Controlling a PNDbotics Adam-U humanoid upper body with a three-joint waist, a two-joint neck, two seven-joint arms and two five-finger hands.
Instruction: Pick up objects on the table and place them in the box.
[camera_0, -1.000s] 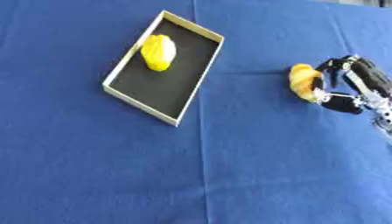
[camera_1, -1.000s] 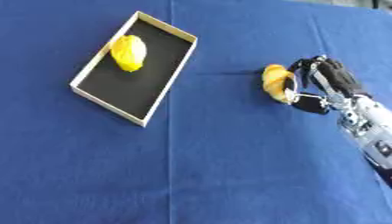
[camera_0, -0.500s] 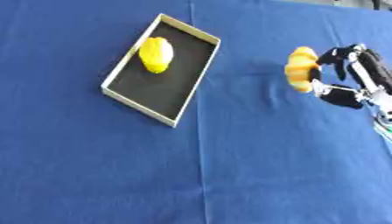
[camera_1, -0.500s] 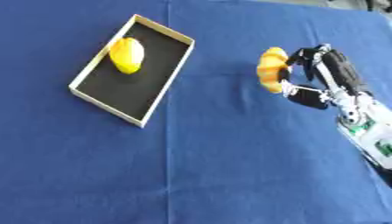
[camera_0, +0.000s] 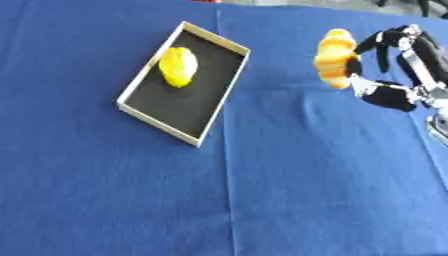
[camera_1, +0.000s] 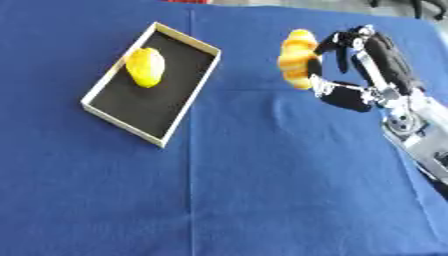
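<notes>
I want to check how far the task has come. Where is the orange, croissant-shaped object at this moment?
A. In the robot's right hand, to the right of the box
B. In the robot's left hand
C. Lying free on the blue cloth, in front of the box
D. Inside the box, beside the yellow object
A. The right hand has its fingers and thumb curled round the orange object, which is well to the right of the box; the box holds only the yellow object.

Two head-mounted eyes look steeply down at the blue table (camera_0: 262, 200). Both share the box (camera_1: 188, 106) and right hand (camera_1: 354, 75); right eye view sits slightly offset.
</notes>
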